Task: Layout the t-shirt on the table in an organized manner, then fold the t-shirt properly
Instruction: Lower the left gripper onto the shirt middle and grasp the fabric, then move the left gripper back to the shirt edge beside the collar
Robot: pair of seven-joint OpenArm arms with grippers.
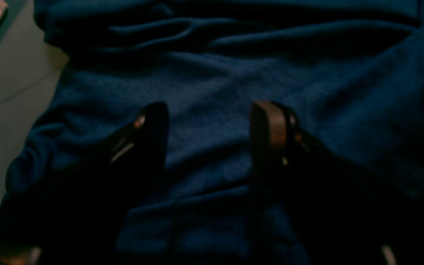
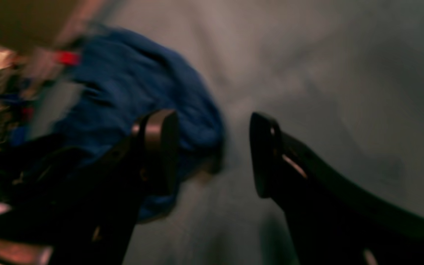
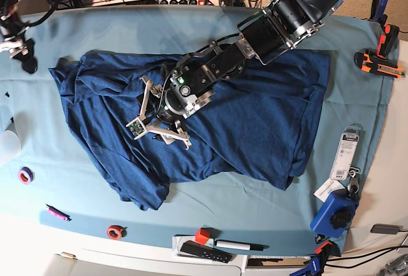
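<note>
The dark navy t-shirt [image 3: 255, 116] lies spread but wrinkled across the middle of the teal-covered table [image 3: 76, 187], with folds along its left and far edges. My left gripper [image 3: 159, 123] reaches in from the upper right and hovers low over the shirt's middle. In the left wrist view this gripper [image 1: 208, 125] is open, with only flat fabric [image 1: 212, 81] beneath its jaws. My right gripper [image 2: 214, 147] is open and empty above bare table cloth [image 2: 326, 73], with a bunched edge of the shirt [image 2: 131, 81] to its left; this view is blurred. The right arm [image 3: 11, 30] sits at the table's far left corner.
Along the front edge lie tape rolls [image 3: 25, 175] [image 3: 115, 231], a pink marker [image 3: 57, 212], a red cube [image 3: 202, 236], a remote [image 3: 204, 251] and a pen [image 3: 239, 245]. On the right are a blue device [image 3: 335, 215], a packaged item [image 3: 346, 152] and orange clamps [image 3: 379, 62].
</note>
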